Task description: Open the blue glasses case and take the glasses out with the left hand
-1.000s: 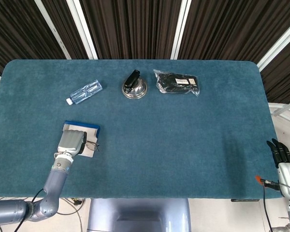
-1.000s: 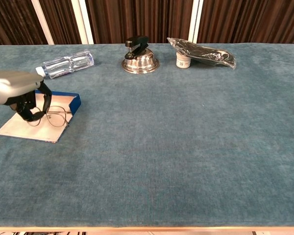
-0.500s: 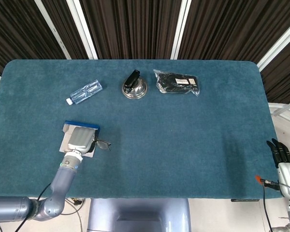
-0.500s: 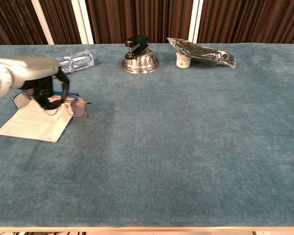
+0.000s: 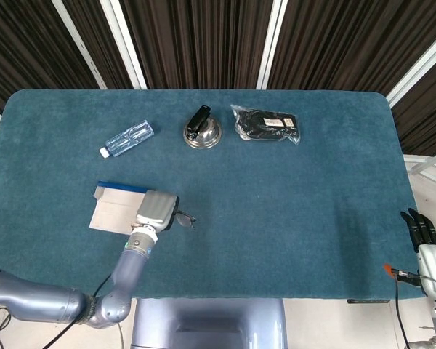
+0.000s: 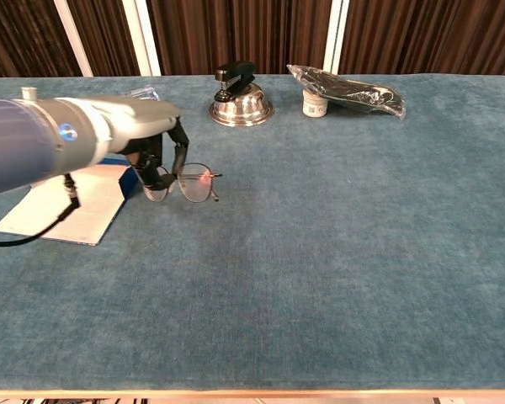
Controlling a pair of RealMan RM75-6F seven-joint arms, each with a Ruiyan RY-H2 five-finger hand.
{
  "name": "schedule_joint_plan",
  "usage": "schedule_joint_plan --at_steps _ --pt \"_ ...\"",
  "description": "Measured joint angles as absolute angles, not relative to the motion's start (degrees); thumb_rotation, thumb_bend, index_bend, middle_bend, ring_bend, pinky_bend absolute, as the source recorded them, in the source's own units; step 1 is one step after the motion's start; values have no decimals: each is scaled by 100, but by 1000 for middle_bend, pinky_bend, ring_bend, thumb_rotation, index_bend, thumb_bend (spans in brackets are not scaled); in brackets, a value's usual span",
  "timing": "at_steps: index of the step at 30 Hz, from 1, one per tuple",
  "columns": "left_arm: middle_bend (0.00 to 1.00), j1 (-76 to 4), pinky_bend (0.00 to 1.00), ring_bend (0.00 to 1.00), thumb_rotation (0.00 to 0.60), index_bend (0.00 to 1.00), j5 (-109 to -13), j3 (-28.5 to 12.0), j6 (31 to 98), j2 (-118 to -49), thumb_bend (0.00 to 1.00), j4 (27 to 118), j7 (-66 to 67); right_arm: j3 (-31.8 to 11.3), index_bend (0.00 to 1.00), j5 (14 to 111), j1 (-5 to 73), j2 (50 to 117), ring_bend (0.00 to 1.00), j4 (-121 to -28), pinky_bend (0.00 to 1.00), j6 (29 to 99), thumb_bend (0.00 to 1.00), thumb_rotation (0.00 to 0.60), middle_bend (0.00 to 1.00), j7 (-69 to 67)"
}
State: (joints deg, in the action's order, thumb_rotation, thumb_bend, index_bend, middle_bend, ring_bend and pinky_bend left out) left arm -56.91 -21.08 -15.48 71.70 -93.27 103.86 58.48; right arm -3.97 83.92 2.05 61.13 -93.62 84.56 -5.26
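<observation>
Since 1 second ago the left hand [image 6: 143,126] has carried the glasses [image 6: 189,183] rightward, out of the blue glasses case [image 5: 116,209] and clear of its edge. The teal worktop [image 5: 276,203] spans both views. The case lies open near the worktop's front left, pale lining up. The left hand grasps the wire-framed glasses at the bridge, holding them above the cloth just right of the case. The right hand [image 5: 425,236] rests off the worktop's right edge, holding nothing, fingers extended. Farther back lie a black bagged item [image 5: 267,125], a clear bottle [image 5: 128,138], and a stapler on a metal dome [image 5: 202,129].
</observation>
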Motion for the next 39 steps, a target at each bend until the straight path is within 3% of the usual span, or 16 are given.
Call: schedule_joint_plan --at_steps 11,21,32,39 --pt "1000 -6242 1000 1000 600 575 -1368 -1877 7271 -9963 455 9531 6226 -401 0 8357 210 6099 0 -9386 214 8423 192 600 0 -552" --pt "1000 -6469 1000 1000 600 535 -1064 -1943 7153 -10496 428 8740 6280 -402 0 8358 212 6089 0 -9391 214 8419 193 600 0 -595" --pt "1000 -6284 1000 1000 600 377 -1820 -1778 7143 -10427 208 8643 5842 -407 0 8366 207 6103 0 -9381 214 8445 192 600 0 -587" --pt "996 -5908 1000 1000 600 357 -2279 -1707 7210 -9928 195 9177 5342 -408 0 8364 206 6111 0 -9366 214 8448 193 600 0 -569"
